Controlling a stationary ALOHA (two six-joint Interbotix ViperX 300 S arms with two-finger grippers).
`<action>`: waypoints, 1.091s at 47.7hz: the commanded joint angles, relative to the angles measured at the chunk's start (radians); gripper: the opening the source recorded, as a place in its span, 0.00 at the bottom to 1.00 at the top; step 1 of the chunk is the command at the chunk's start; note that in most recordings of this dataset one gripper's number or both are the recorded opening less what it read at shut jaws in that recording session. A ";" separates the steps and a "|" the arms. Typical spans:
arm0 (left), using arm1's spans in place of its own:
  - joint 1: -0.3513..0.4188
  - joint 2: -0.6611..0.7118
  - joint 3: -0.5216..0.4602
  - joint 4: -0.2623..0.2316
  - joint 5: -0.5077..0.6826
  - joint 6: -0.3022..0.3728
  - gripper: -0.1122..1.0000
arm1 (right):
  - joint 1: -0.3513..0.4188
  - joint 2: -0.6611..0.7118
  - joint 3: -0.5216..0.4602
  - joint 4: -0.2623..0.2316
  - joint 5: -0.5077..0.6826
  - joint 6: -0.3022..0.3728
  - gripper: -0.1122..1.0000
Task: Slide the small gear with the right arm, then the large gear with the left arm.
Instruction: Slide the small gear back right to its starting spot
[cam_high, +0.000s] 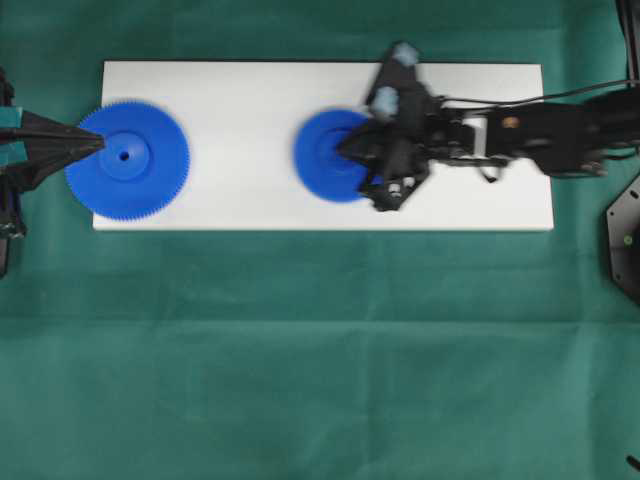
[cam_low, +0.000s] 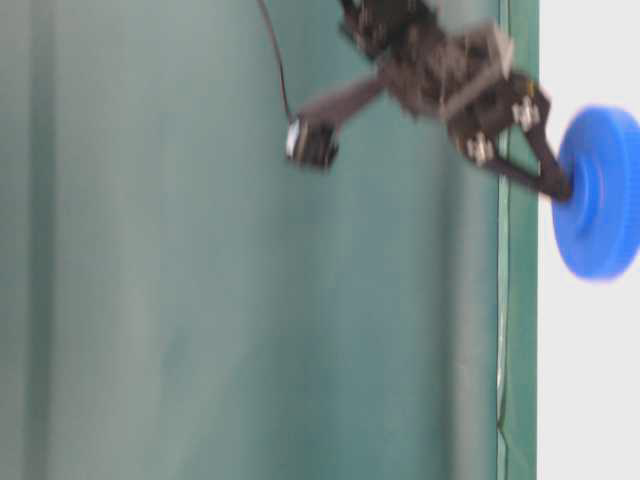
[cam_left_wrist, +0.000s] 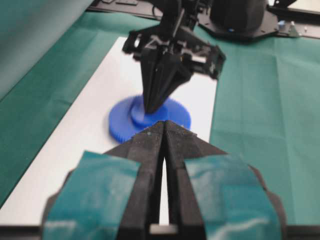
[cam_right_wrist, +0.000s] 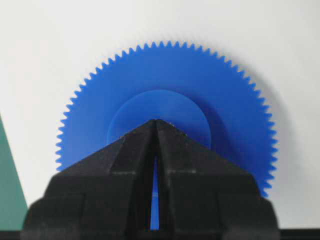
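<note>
The small gear (cam_high: 322, 165), bright blue, lies near the middle of the white board (cam_high: 240, 100). My right gripper (cam_high: 347, 150), all black, is shut with its pointed tip pressed on the gear's raised hub. The right wrist view shows the right gripper (cam_right_wrist: 156, 121) on that hub, with the small gear (cam_right_wrist: 200, 80) spreading around it. The large gear (cam_high: 150, 175) lies at the board's left end. My left gripper (cam_high: 100, 143), with teal tape, is shut, and its tip sits over the large gear's middle. From the left wrist, my left gripper (cam_left_wrist: 164, 123) points toward the small gear (cam_left_wrist: 175, 117).
Green cloth (cam_high: 320, 350) covers the table around the board. The board's right half lies under my right arm (cam_high: 540, 130). A black fixture (cam_high: 625, 235) sits at the right edge. In the table-level view my right gripper (cam_low: 562, 188) touches the small gear (cam_low: 600, 220).
</note>
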 joint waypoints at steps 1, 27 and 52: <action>-0.002 0.005 -0.015 -0.003 -0.008 0.002 0.10 | -0.023 -0.055 0.141 0.003 -0.020 0.032 0.55; 0.002 0.005 -0.025 -0.003 -0.012 0.002 0.10 | -0.149 -0.337 0.407 0.014 0.038 0.049 0.55; -0.002 0.005 -0.011 -0.003 -0.012 0.005 0.10 | -0.163 -0.454 0.431 0.014 0.149 0.051 0.55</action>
